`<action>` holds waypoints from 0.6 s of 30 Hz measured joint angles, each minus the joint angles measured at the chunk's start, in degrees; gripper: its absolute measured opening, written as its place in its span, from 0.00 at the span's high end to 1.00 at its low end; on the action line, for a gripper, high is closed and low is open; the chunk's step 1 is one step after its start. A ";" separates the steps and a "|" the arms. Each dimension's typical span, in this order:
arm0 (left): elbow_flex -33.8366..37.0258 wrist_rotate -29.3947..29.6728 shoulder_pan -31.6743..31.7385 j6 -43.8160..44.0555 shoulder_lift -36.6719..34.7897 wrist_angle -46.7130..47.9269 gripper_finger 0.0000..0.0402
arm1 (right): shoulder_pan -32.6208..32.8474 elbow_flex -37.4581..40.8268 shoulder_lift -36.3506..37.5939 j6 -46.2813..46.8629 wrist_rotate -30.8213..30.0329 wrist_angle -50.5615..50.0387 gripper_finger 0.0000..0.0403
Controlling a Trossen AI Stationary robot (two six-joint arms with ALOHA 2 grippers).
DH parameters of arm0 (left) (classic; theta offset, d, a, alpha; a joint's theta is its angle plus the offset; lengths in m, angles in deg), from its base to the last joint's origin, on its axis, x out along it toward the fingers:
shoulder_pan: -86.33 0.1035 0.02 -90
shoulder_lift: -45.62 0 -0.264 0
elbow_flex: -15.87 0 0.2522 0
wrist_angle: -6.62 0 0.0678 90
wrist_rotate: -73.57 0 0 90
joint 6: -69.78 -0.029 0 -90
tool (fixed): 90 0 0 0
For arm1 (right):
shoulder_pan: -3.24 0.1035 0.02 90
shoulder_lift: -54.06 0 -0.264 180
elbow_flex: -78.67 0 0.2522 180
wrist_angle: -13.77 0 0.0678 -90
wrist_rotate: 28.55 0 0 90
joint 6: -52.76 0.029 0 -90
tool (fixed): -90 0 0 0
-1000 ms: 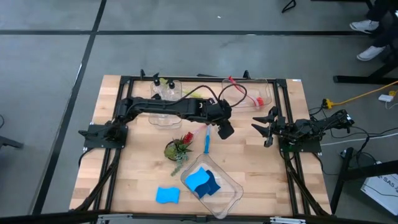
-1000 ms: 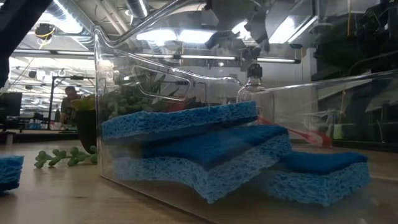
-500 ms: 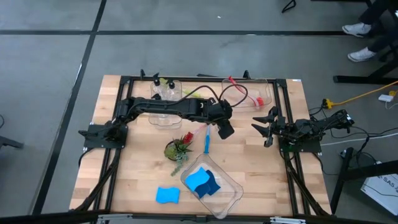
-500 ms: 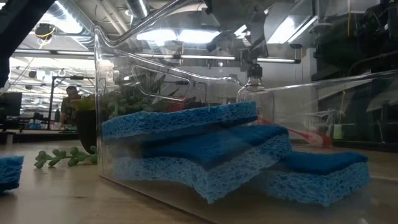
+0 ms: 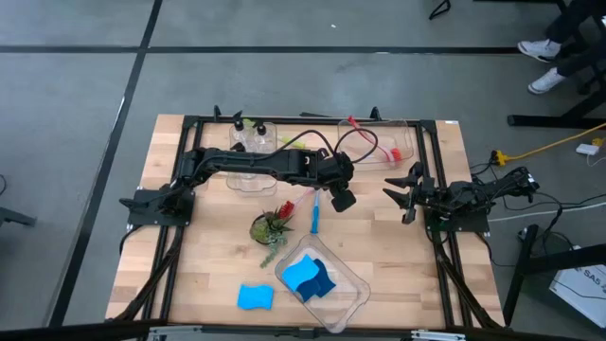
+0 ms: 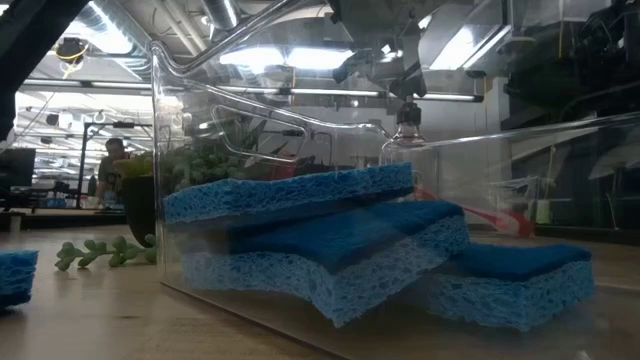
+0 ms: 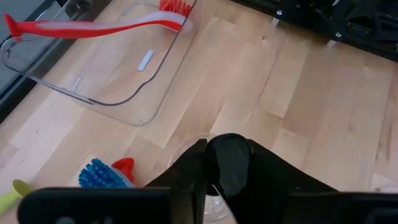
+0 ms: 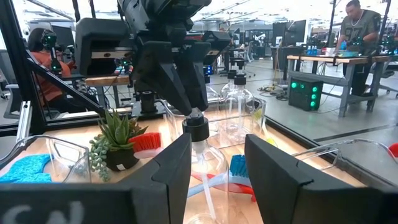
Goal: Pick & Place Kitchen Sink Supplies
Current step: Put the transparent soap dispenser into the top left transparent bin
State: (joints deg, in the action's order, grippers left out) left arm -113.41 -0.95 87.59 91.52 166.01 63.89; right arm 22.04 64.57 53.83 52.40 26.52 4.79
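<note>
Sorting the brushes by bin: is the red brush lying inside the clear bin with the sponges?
No. In the high view the red brush lies in the far bin, while the sponges fill the near bin.

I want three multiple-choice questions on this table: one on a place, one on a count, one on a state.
1. Where is the red brush?
A. inside a clear bin
B. on the floor
C. on top of a sponge

2. How many blue sponges lie on the bare table, outside any bin?
A. none
B. one
C. three

3. What is the left gripper doing?
A. open, empty
B. squeezing a sponge
C. shut on a pump bottle

Answers: 1 A, the brush lies within the bin's walls; 2 B, a single sponge lies by itself; 3 C, its fingers pinch the black pump top.
</note>
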 joint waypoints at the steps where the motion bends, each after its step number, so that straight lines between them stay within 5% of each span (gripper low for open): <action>1: 0.00 -0.02 -0.01 0.00 0.00 0.01 0.80 | -0.01 0.00 0.00 0.11 0.00 0.00 0.63; 18: -0.04 -1.65 -0.03 -0.54 -6.84 2.26 0.80 | -0.02 0.00 0.00 0.18 -0.01 0.02 0.63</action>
State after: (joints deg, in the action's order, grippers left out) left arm -113.46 -2.60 87.57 90.98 159.17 66.15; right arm 22.03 64.57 53.83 52.58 26.51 4.81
